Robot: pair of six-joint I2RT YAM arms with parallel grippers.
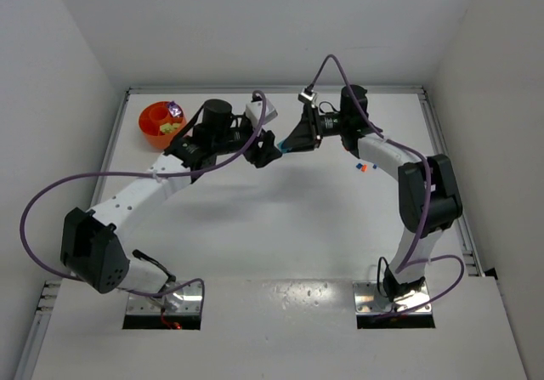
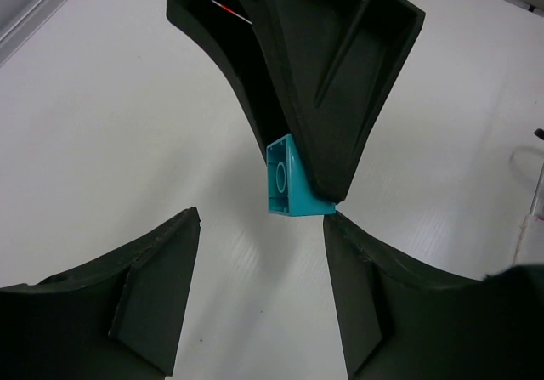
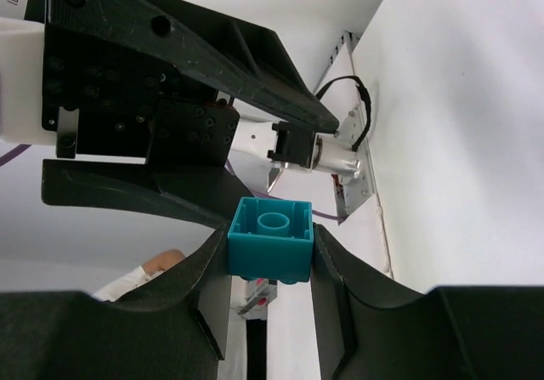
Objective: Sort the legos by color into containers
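Observation:
My right gripper [image 3: 270, 257] is shut on a teal lego [image 3: 270, 240], hollow underside facing the camera. It holds the brick in the air over the back middle of the table [image 1: 255, 218]. In the top view the right gripper [image 1: 293, 142] meets my left gripper [image 1: 269, 152] tip to tip. My left gripper [image 2: 262, 222] is open, and the teal lego [image 2: 289, 180] hangs just beyond its fingertips, near the right one. An orange bowl [image 1: 147, 118] at the back left holds a purple lego [image 1: 175, 108] and a yellow-green lego [image 1: 170, 128].
Three tiny bricks, one orange [image 1: 360, 167] and two blue [image 1: 369, 166], lie on the table beside the right forearm. White walls close in the table at the back and both sides. Purple cables loop from both arms.

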